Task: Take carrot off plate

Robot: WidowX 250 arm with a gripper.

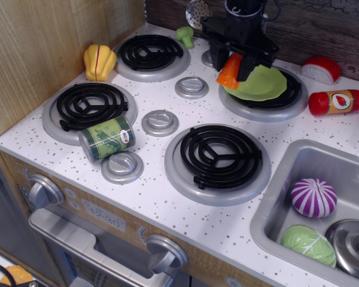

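The orange carrot point(229, 72) is held in my black gripper point(232, 67), which is shut on it at the back of the stove. The carrot hangs tilted just above the left rim of the lime-green plate point(258, 84), which lies on the back right burner point(260, 101). The gripper's fingers point(218, 58) stand on either side of the carrot's narrower upper part. The arm rises out of the top of the frame.
A green can point(107, 137) lies by the front left burner. A yellow ridged vegetable point(99, 61) sits at the left wall. A ketchup bottle point(337, 101) and red-white item point(321, 69) are at back right. The sink point(287, 173) holds a purple vegetable point(312, 197), a green one point(309, 244) and a lid.
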